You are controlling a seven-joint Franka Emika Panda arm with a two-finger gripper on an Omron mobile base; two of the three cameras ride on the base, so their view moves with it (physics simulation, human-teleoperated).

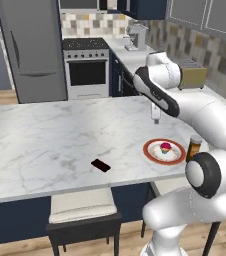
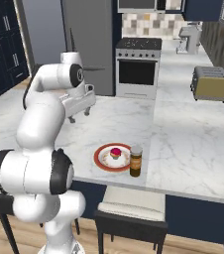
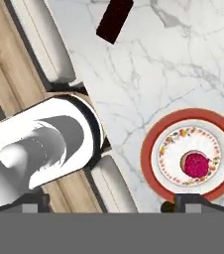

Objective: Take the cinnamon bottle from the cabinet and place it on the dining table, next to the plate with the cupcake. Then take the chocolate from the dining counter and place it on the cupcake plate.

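A stool (image 1: 82, 207) fronts the marble counter (image 1: 45, 145) (stove (image 1: 86, 67) behind); pincer (image 1: 156, 117) state unclear.

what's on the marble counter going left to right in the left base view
chocolate → plate with the cupcake → cinnamon bottle
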